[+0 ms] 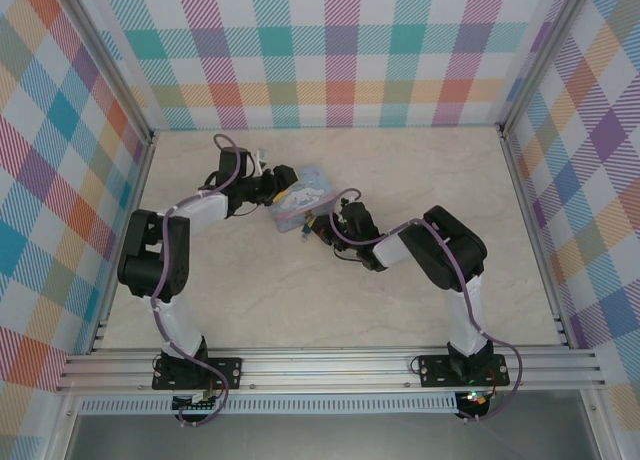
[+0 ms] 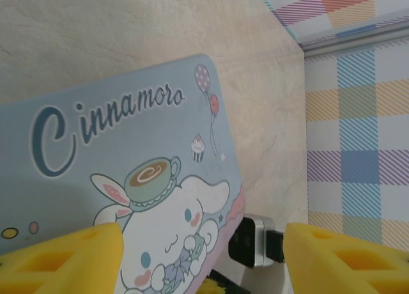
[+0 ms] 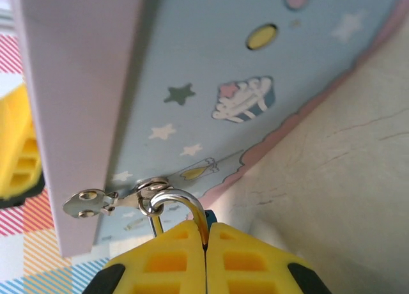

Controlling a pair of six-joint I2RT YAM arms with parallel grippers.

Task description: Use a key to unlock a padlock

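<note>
Tin [image 2: 128,147]: smooth printed sheet metal by the look, satin sheen. Its hasp [image 3: 89,202], lower left of right wrist view: bright polished metal. Padlock [image 3: 189,203] shackle: shiny steel-look wire. Pads [image 3: 255,262] of right gripper [image 3: 206,233]: yellow, matt, moulded plastic w/ recessed cells. Table [image 1: 300,310]: pale marble-look, smooth, matt. Walls [image 1: 340,50]: checked print, matt, cloth-like. Rails [image 1: 330,365], bottom of top view: brushed aluminium.

I can read one word: "Cinnamoro". It is written in dark blue looping script with a large capital C, slanting across the pale blue lid of the tin [image 2: 128,121] in front of my left gripper [image 2: 203,259]. On the tin face seen from my right wrist, I can make out no lettering.
</note>
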